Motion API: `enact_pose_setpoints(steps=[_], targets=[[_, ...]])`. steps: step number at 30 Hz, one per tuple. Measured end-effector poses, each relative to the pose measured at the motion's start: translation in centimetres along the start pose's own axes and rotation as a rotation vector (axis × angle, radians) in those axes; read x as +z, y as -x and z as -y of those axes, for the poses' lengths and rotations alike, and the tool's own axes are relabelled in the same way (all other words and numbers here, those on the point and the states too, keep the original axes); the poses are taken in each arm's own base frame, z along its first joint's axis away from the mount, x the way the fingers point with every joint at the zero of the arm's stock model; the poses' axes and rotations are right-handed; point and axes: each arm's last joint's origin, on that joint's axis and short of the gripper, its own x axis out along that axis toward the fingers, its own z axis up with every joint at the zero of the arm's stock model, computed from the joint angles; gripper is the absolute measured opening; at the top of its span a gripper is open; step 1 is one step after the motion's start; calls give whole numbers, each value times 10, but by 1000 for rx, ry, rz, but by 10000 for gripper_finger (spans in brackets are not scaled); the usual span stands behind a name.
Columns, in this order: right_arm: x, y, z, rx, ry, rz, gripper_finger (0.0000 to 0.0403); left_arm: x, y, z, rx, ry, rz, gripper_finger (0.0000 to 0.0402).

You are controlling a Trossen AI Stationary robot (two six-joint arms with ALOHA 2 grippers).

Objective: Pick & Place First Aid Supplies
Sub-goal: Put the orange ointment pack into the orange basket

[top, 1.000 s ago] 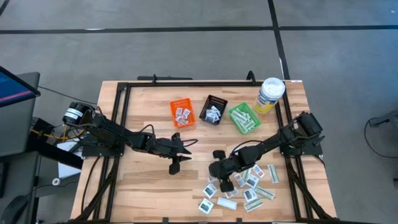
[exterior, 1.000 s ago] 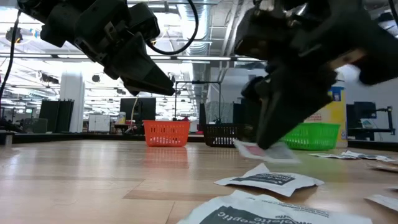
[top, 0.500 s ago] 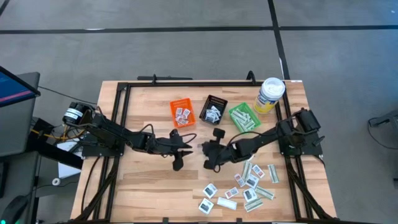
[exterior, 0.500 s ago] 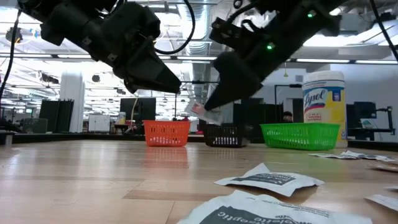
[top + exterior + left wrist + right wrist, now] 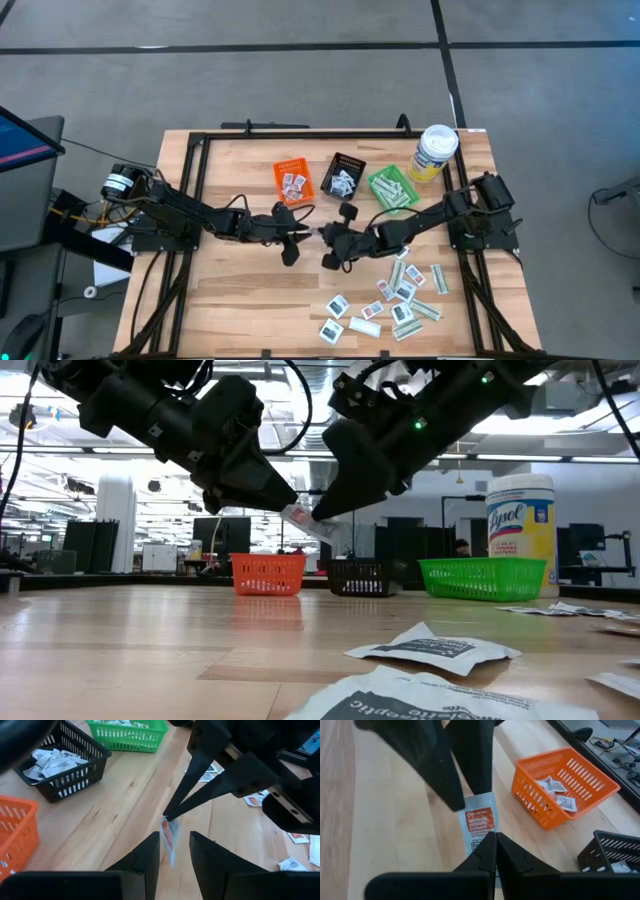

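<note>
Both arms reach in mid-air over the wooden counter [image 5: 240,290]. The right end effector [image 5: 322,236] pinches a small white red-printed paper packet [image 5: 479,827]; the left end effector [image 5: 174,851] sits spread around it.

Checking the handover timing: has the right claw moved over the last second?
Yes. In the high view the right claw left the loose packets and travelled toward the black mesh bin.
</note>
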Motion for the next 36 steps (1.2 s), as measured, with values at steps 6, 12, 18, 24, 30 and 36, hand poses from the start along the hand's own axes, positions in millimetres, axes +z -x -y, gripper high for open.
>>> enact_pose_setpoints(steps=[6, 12, 18, 24, 30, 36], targets=[[1, 0, 0, 5, -7, 9, 1, 0, 0, 0, -1, -3, 0, 106], [5, 0, -1, 14, -33, 48, 1, 0, 0, 0, -1, -3, 0, 106], [9, 0, -2, 20, -55, 79, 1, 0, 0, 0, -1, -4, 0, 106], [11, 1, -2, 22, -64, 90, 1, 0, 0, 1, -3, -38, -1, 95], [10, 1, -2, 22, -63, 89, 1, -1, 0, 1, -3, -47, -3, 31], [10, 1, -2, 32, -59, 83, 6, -1, 0, 1, -3, -49, -6, 9]])
